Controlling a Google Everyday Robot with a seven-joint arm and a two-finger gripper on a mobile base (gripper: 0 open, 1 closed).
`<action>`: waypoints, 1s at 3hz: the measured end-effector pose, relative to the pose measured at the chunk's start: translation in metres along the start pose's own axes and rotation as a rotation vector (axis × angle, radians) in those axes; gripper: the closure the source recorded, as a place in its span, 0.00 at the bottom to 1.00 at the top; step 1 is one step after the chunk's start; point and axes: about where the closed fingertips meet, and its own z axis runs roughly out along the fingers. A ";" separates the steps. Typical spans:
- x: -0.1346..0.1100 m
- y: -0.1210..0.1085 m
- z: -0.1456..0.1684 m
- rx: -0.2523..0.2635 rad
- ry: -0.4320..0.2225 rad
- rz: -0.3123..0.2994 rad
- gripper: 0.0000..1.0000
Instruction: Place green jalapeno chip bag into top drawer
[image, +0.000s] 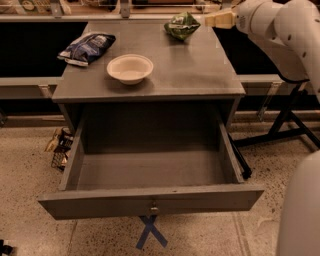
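Note:
The green jalapeno chip bag lies at the far edge of the grey table top, right of centre. My gripper hangs just to the right of the bag, well above its height, pointing left towards it, with a small gap between them. The top drawer is pulled fully out below the table top. Its inside is bare and its small metal lock faces me at the centre of the front panel.
A white bowl stands left of centre on the table. A dark blue chip bag lies at the far left. A blue tape cross marks the floor. Black stand legs are on the right, and small clutter is on the floor at the left.

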 end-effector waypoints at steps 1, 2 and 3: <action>0.003 0.011 0.037 -0.016 -0.016 0.059 0.00; 0.015 0.020 0.078 -0.018 -0.015 0.120 0.00; 0.031 0.023 0.098 -0.019 0.007 0.142 0.00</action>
